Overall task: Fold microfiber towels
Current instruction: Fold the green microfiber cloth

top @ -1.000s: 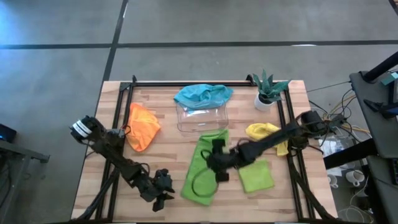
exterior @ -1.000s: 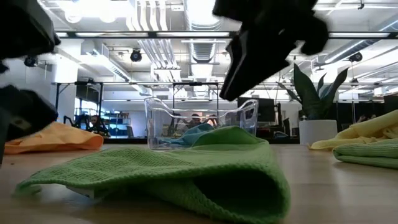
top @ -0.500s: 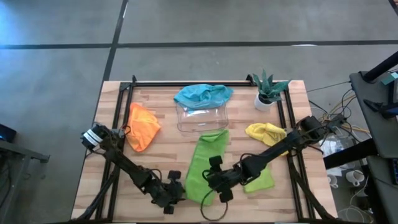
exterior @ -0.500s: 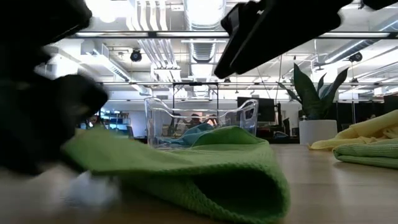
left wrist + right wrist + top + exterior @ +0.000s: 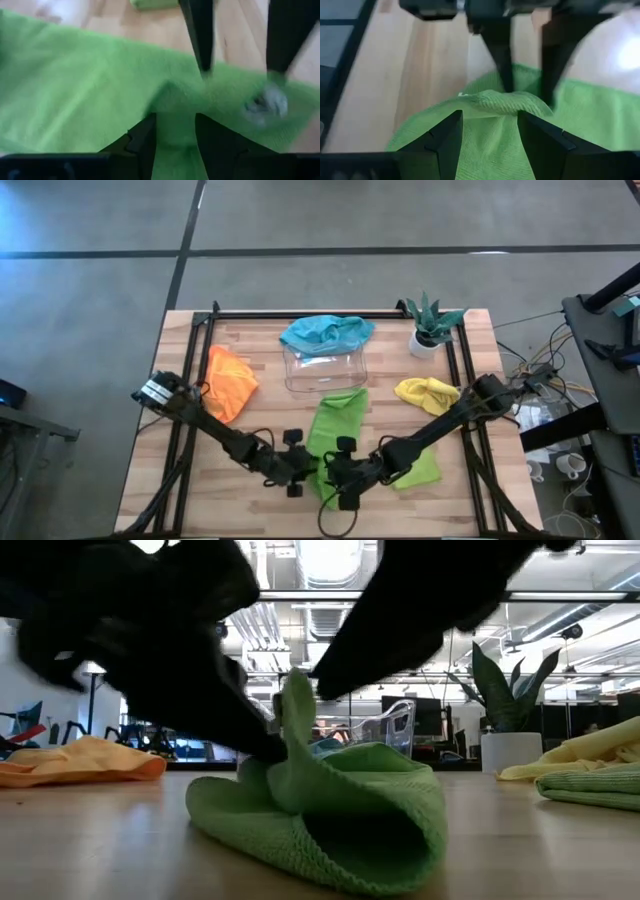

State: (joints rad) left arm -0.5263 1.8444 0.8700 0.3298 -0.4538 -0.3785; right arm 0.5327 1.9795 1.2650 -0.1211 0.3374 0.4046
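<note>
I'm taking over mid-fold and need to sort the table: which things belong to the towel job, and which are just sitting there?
Part of the job:
lime towel being folded, both grippers at its near end
folded lime towel
orange towel
teal towel
yellow towel

Just lying about:
clear tray
potted plant

We are in a big robot lab or workshop, not a home. Looking across the wooden table (image 5: 250, 350), we see a wide room with pipes and long lights on the ceiling (image 5: 300, 610), and more desks and screens far back. From above we see a bare grey floor (image 5: 330, 220) with dark lines, a black frame bolted to the table (image 5: 190, 350), and loose cables (image 5: 545, 375) beside it.
</note>
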